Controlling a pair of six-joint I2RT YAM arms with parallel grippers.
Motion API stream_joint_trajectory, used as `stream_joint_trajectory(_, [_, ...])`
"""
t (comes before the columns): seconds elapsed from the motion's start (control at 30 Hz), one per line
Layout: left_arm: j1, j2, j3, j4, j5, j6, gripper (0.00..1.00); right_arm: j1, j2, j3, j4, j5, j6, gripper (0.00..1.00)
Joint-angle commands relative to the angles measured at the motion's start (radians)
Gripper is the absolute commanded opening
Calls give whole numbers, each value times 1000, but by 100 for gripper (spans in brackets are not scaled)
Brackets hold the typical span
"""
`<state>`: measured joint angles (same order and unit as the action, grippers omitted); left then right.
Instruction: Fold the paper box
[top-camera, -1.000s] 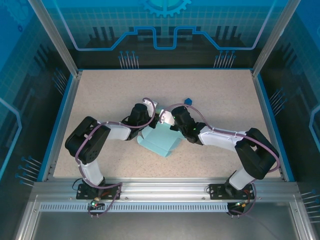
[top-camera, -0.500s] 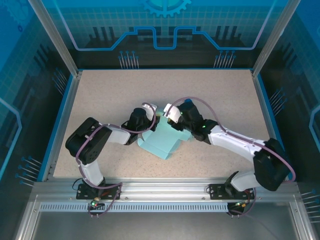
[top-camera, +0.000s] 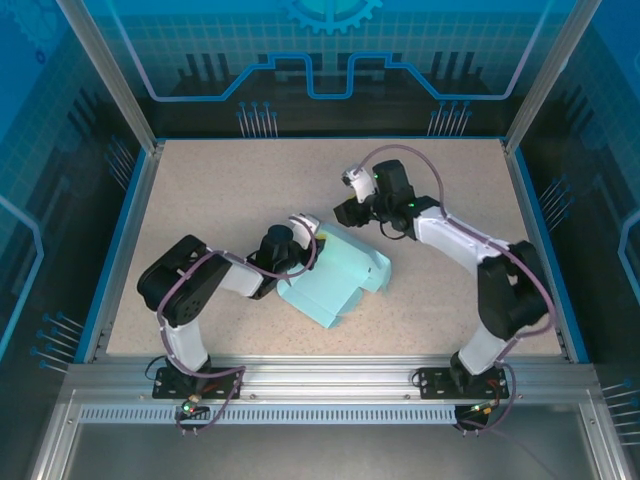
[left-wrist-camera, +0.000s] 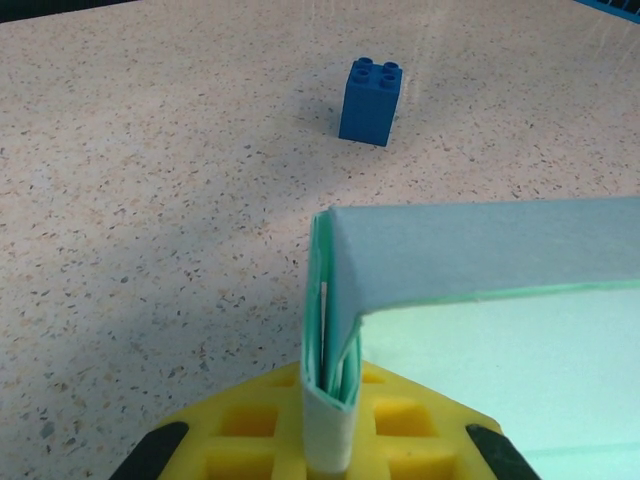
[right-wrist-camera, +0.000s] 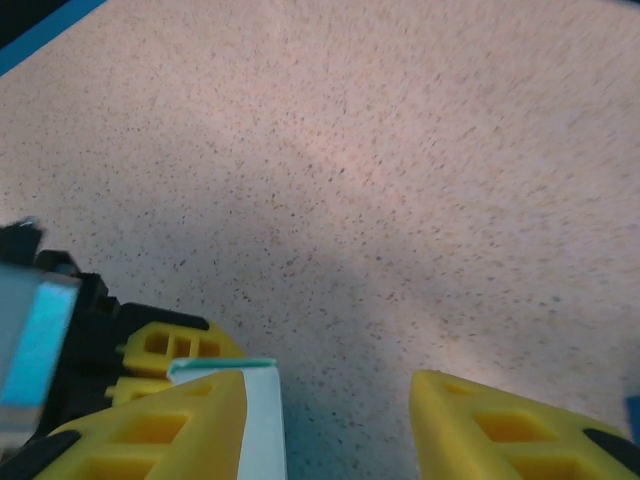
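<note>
The pale sky-blue paper box (top-camera: 335, 275) lies partly folded at the table's middle, one flap (left-wrist-camera: 480, 255) bent over to the right. My left gripper (top-camera: 303, 233) is at its back left corner, shut on a folded, upright edge (left-wrist-camera: 328, 385) of the card. My right gripper (top-camera: 343, 212) hangs open behind the box, apart from it, nothing between its yellow fingers (right-wrist-camera: 150, 430). In the right wrist view a strip of the card (right-wrist-camera: 262, 420) shows beside the left finger, with the left gripper's yellow fingers (right-wrist-camera: 165, 348) behind it.
A tiny dark blue cube (left-wrist-camera: 370, 100) stands on the speckled table beyond the box. A blue rim (top-camera: 120, 250) and metal frame posts border the table; free room lies at the back left and front right.
The right gripper has left the box and moved back, rising away from it. The box's right flap has spread to the right. The left gripper still holds the card.
</note>
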<state>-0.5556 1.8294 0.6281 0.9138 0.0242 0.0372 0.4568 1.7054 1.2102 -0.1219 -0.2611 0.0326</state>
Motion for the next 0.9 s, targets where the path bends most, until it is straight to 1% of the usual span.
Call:
stream_joint_trajectory(0.0, [-13,32,-28,60,25,26,0,-11,87,70,-39,-96,94,47])
stream_joint_trajectory(0.1, [-13,31,-26,55,23,26,0,-4,150,108,-45,-136,110,46])
stream_joint_trajectory(0.17, [-13,31,-23,44,22,24,0,5,171,115,-50,-142,113,46])
stream_joint_trajectory(0.43, [-14,39,-13,27,15,15,3,23,189,55,-22,-130,130,46])
stream_joint_trajectory(0.87, [-14,42,-8,7,10,17,14,80,185,-17,2,-15,132,46])
